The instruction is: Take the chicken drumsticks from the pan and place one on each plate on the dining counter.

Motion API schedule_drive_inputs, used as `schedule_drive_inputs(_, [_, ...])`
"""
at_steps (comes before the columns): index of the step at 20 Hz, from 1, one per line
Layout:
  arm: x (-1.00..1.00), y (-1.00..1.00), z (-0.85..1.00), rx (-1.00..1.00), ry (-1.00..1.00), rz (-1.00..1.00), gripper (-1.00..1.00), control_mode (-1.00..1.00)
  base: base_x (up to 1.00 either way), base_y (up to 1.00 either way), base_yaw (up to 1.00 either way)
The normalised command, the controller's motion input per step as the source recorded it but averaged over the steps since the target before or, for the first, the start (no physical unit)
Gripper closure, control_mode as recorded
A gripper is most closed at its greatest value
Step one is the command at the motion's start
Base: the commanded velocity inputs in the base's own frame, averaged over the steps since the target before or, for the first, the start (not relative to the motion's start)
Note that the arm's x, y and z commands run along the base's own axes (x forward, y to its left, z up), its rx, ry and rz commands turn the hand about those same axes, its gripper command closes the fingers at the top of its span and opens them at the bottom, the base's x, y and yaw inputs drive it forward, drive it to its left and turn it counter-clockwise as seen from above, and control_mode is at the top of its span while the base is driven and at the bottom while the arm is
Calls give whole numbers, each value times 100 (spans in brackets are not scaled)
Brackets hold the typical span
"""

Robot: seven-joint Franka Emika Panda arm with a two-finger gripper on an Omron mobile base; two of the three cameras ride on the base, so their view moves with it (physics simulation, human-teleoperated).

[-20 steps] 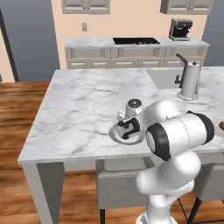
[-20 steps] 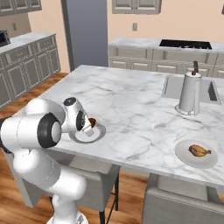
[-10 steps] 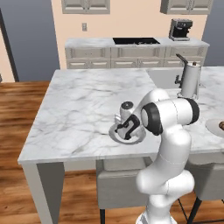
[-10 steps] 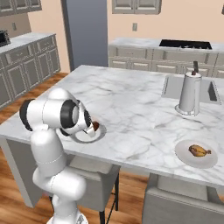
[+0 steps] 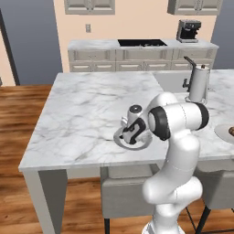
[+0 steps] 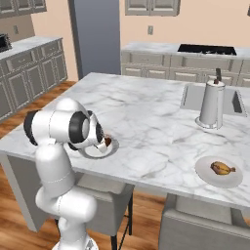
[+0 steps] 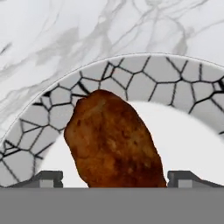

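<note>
The tool (image 5: pixel 132 135) hangs low over the near plate (image 5: pixel 119 140) at the front edge of the marble surface (image 5: pixel 91 109). In the hand view, a brown drumstick (image 7: pixel 113 141) sits between the two dark fingertips (image 7: pixel 48 178), over the plate's crackled rim and pale centre. Whether the tool is pinching the meat or has already spread enough to let go, I cannot tell: only the tips of the fingers show. The other plate (image 6: pixel 218 172), well apart on the same surface, already carries its own drumstick (image 6: pixel 222 169).

The main risk, as I judge it, is the placement. The drumstick lies partly across the ridged rim rather than fully on the flat centre, so on release it may tip or roll outward away from the surface's near edge. If the fingers drag on it while lifting away, they may pull the meat along or nudge the plate toward that edge.
</note>
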Motion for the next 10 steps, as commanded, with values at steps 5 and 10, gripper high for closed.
schedule_drive_inputs(5, [-43, -36, 80, 35, -40, 1, -100, -100, 0, 0, 0])
schedule_drive_inputs(10, [-85, -28, 100, 13, -20, 2, -100, -100, 0, 0, 0])
